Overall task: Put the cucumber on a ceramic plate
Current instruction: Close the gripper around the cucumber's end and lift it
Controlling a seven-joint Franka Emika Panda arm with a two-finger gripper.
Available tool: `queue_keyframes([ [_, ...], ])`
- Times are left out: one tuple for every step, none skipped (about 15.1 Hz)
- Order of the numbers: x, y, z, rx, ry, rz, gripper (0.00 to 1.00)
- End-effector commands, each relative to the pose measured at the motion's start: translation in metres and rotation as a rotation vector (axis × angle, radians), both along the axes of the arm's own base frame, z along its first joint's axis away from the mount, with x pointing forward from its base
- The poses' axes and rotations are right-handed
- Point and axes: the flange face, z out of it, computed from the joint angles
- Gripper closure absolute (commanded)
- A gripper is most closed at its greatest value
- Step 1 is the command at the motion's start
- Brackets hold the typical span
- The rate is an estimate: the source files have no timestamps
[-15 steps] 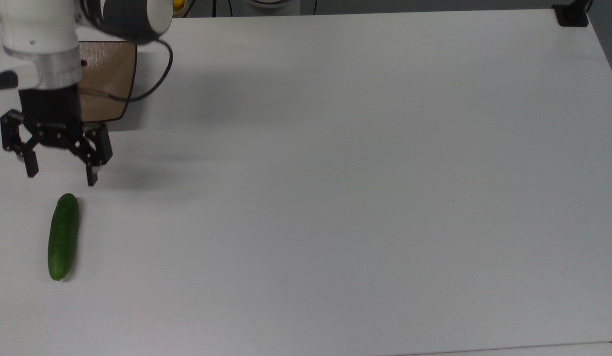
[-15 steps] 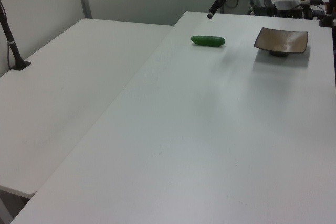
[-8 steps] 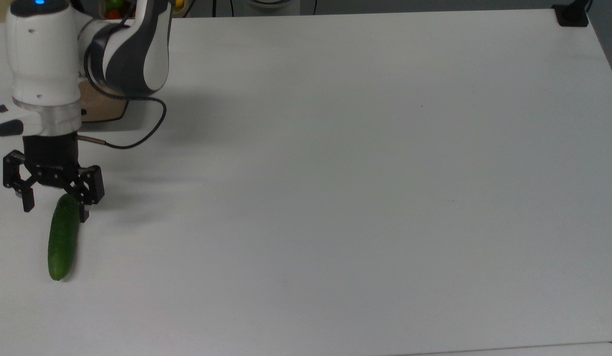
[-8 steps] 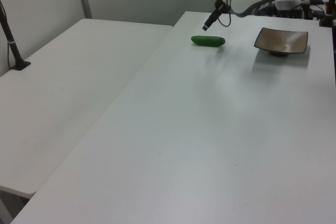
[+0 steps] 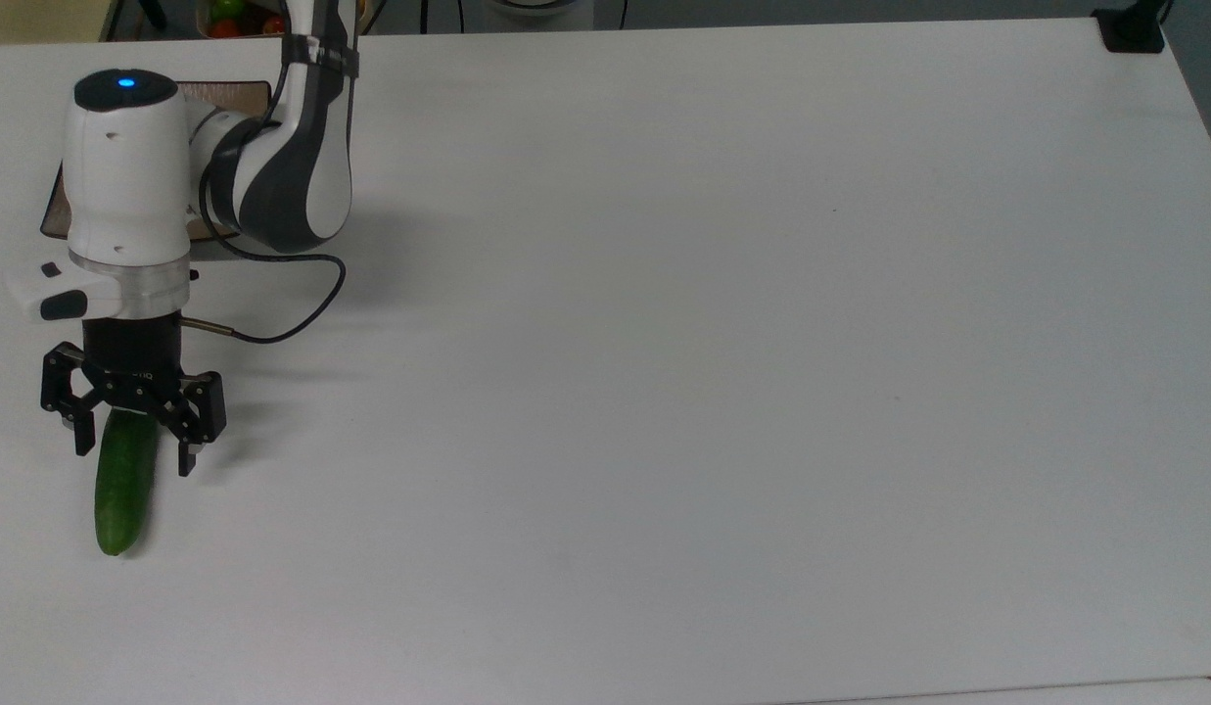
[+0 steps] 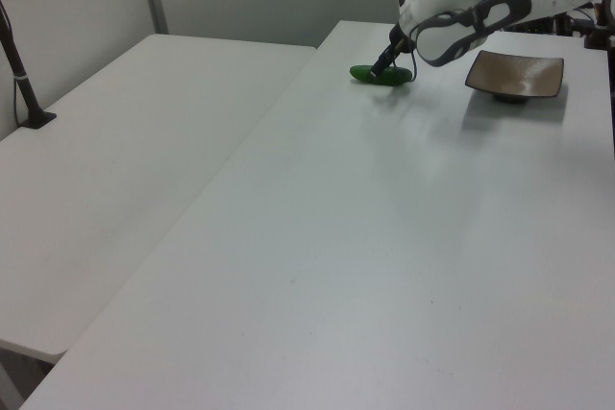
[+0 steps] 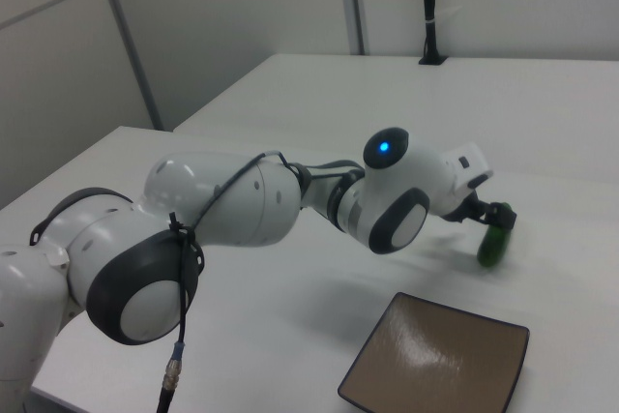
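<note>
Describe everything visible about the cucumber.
The cucumber is short, stubby and dark green, with smooth skin and rounded ends. It lies flat on the white table, lengthwise up and down in the top view, near the top view's left edge. The open gripper straddles its upper end, one finger on each side; whether they touch it cannot be told. It lies apart from the brown ceramic plate.

Arm (image 5: 302,147) low, wrist tilted, gripper (image 5: 132,455) jaws spread wide.
</note>
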Motion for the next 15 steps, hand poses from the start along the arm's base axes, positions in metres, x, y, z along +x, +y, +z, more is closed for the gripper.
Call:
queue_keyframes([
  [0.002, -0.007, -0.011, -0.036, -0.006, 0.003, 0.00],
  [0.002, -0.007, -0.011, -0.036, -0.006, 0.003, 0.00],
  [0.002, -0.007, -0.012, -0.035, -0.004, 0.003, 0.00],
  [0.002, -0.007, -0.019, -0.032, 0.005, 0.003, 0.00],
  [0.002, -0.006, -0.021, -0.032, 0.008, 0.004, 0.00],
  [0.002, -0.006, -0.022, -0.034, 0.008, 0.005, 0.00],
  [0.002, -0.006, -0.022, -0.033, 0.010, 0.005, 0.07],
  [0.002, -0.006, -0.022, -0.033, 0.010, 0.005, 0.14],
  [0.001, -0.006, -0.023, -0.037, 0.012, 0.009, 0.28],
  [0.001, -0.006, -0.024, -0.037, 0.014, 0.010, 0.38],
  [0.001, -0.006, -0.024, -0.037, 0.016, 0.010, 0.50],
  [0.001, -0.006, -0.023, -0.037, 0.014, 0.010, 0.60],
  [0.001, -0.007, -0.022, -0.038, 0.013, 0.009, 0.70],
  [0.000, -0.007, -0.021, -0.039, 0.013, 0.010, 0.77],
  [0.000, -0.008, -0.017, -0.040, 0.009, 0.008, 0.77],
])
